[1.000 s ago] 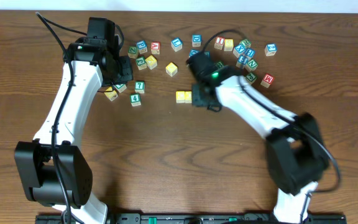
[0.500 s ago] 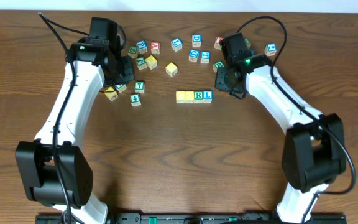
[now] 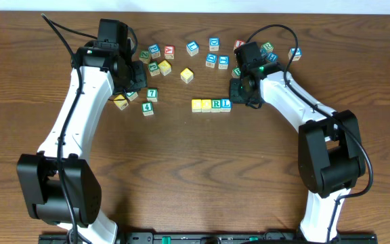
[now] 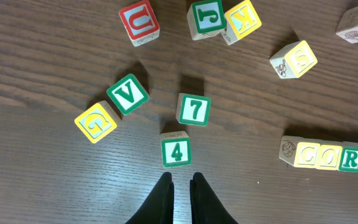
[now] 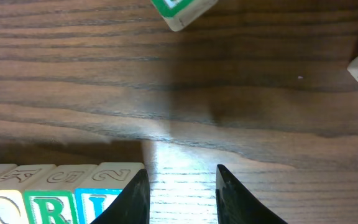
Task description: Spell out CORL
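Overhead view is showing the CORL row (image 3: 211, 104) lying complete at mid-table

Four cubes are sitting side by side in a straight line on the wooden table (image 3: 195, 176), touching one another. In the left wrist view they are reading C, O, R, L from left to right. The first two are showing yellow tops, the R cube (image 3: 217, 104) a green frame and the L cube (image 3: 226, 104) a blue one.

The right gripper (image 5: 182, 173) is hovering low just beside the L end of the row. Its jaws are standing a little apart, with only bare wood between them and nothing in their hold. Whether its nearer finger is touching the L cube I cannot tell.

The left gripper (image 4: 180, 179) is hanging well apart from the row, on the far left of the table. Its fingers are pressing almost together and gripping nothing. It is pointing at the 4 cube (image 4: 176, 152), which is lying just ahead of its tips, with the 7 cube (image 4: 194, 109) just beyond that.

Loose cubes (image 3: 212, 45) are lying scattered along the back of the table.
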